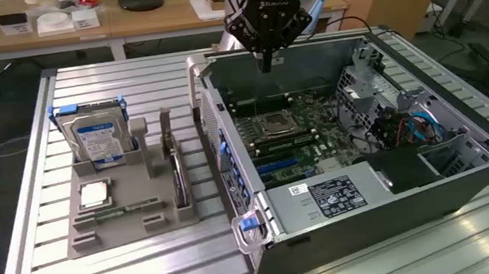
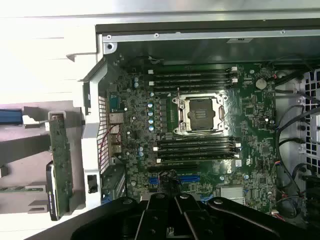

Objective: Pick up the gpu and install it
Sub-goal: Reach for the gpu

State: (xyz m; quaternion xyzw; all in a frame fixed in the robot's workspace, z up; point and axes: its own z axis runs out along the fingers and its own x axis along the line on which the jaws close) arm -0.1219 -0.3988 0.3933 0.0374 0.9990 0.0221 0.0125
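Observation:
The gpu [image 1: 178, 176] is a thin dark card standing on its long edge in a slot of the grey holder [image 1: 120, 235], at the exterior view's left of the open computer case [image 1: 365, 196]. The wrist view shows the gpu [image 2: 58, 165] edge-on, outside the case wall. My gripper [image 1: 264, 63] hangs over the case's far rim, above the motherboard [image 1: 302, 138] and well away from the gpu. Its fingers are shut together with nothing between them. In the wrist view my gripper [image 2: 175, 199] points down over the blue expansion slots [image 2: 191, 178].
The holder also carries a silver hard drive with a blue label [image 1: 98, 138], a square processor chip [image 1: 95, 193] and a narrow green memory stick [image 1: 126, 208]. Case walls, a drive cage [image 1: 382, 85] and cables [image 1: 403, 130] surround the board. A cluttered desk [image 1: 83, 21] stands behind.

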